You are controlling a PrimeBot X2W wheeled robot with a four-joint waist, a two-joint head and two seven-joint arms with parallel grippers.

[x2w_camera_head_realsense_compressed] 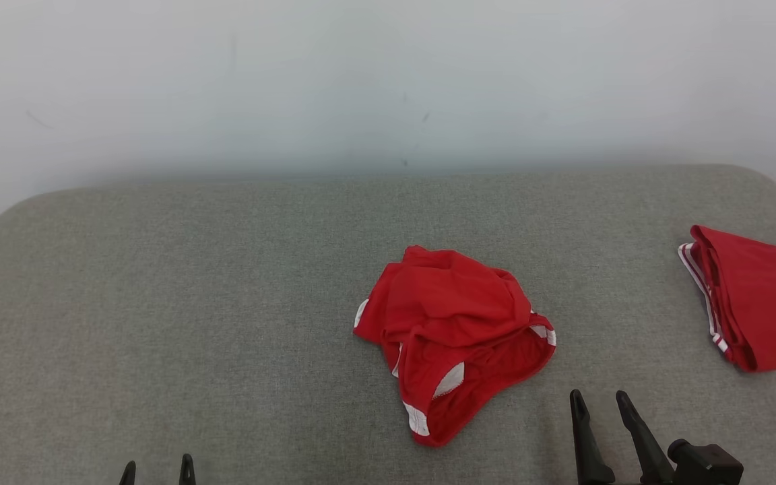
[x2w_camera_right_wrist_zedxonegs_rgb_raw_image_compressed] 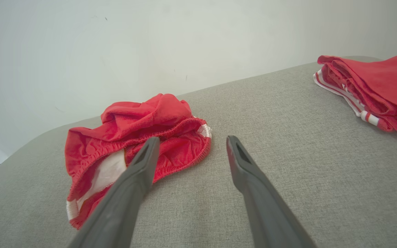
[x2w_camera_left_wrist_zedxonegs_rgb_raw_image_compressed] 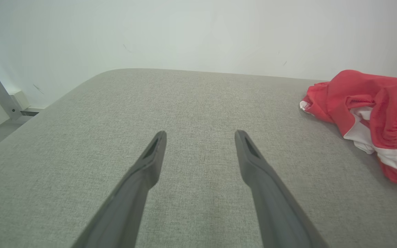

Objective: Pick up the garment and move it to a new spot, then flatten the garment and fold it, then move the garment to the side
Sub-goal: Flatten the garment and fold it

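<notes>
A crumpled red garment [x2w_camera_head_realsense_compressed: 452, 333] with white trim lies in a heap near the middle of the grey padded surface [x2w_camera_head_realsense_compressed: 226, 303]. It also lies at the right edge of the left wrist view [x2w_camera_left_wrist_zedxonegs_rgb_raw_image_compressed: 367, 110] and left of centre in the right wrist view [x2w_camera_right_wrist_zedxonegs_rgb_raw_image_compressed: 140, 137]. My right gripper [x2w_camera_head_realsense_compressed: 600, 404] is open just to the right of the garment's near edge, holding nothing [x2w_camera_right_wrist_zedxonegs_rgb_raw_image_compressed: 191, 143]. At the lower left my left gripper [x2w_camera_head_realsense_compressed: 157, 468] is open and well clear of the garment, over bare fabric [x2w_camera_left_wrist_zedxonegs_rgb_raw_image_compressed: 200, 136].
A second red garment [x2w_camera_head_realsense_compressed: 758, 296], folded, with striped white trim, lies at the far right edge of the surface [x2w_camera_right_wrist_zedxonegs_rgb_raw_image_compressed: 374, 86]. A pale wall [x2w_camera_head_realsense_compressed: 388, 81] rises behind. The surface's rounded corners drop off at left and right.
</notes>
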